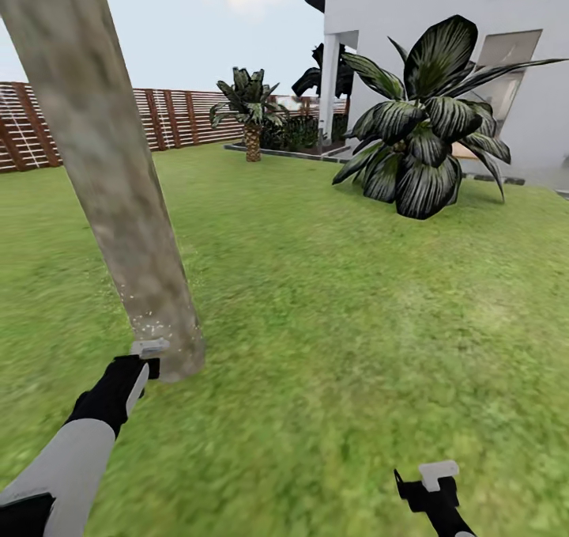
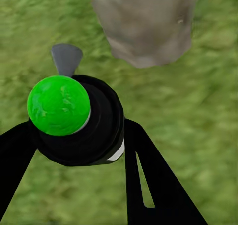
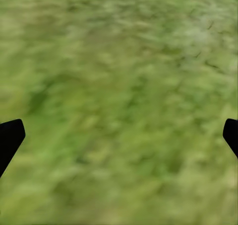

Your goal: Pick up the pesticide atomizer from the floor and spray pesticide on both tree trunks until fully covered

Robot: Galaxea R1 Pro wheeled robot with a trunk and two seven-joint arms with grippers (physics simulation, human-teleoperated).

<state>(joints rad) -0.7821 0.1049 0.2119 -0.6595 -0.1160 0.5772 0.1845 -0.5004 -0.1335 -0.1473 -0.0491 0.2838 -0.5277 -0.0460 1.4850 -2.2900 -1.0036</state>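
The left gripper (image 2: 74, 150) has its jaws closed around the pesticide atomizer (image 2: 74, 118), held just beside the base of the tree trunk (image 1: 118, 205), where pale pesticide (image 1: 146, 315) specks dot the bark. The right gripper (image 3: 119, 135) hangs over the floor (image 3: 119, 76), jaws spread wide and holding nothing.

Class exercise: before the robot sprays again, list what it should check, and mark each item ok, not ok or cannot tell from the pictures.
1. Atomizer held in the left gripper: ok, fingers close on both sides of it.
2. Nozzle aimed at the tree trunk: ok, trunk lies ahead in the left wrist view.
3. Pesticide specks on the trunk: ok near the base only.
4. Trunk fully covered: not ok, upper bark looks bare.
5. Right gripper free: ok, open over the grass.
6. Second tree covered: cannot tell.
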